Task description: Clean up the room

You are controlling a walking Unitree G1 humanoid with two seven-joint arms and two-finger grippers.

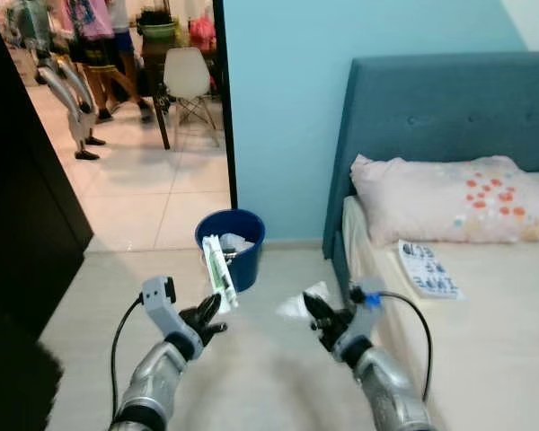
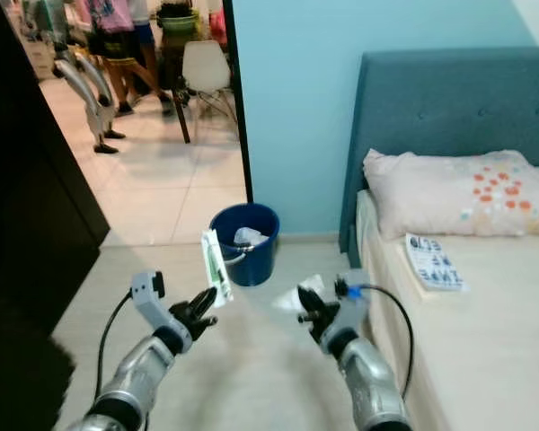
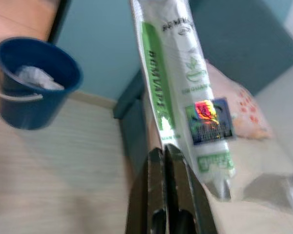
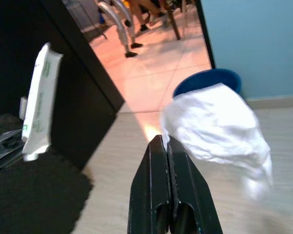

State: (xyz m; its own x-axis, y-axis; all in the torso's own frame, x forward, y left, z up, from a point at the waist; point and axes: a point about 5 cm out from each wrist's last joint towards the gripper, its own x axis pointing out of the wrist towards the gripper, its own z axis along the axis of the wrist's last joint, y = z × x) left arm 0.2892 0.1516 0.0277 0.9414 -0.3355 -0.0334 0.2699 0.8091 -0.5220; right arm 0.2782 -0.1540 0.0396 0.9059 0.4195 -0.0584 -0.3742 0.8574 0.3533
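Near the blue bucket (image 1: 231,244), our left gripper (image 1: 208,316) pinches a green-and-white wrapper (image 1: 218,269) and our right gripper (image 1: 316,316) clamps crumpled tissue (image 1: 298,303), both held up for binning.

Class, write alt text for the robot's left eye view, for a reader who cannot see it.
Two robot arms reach over a pale floor toward a blue bucket: the left gripper holds a green and white packet, the right gripper a crumpled white tissue. A bed with a pink pillow and a booklet stands on the right.
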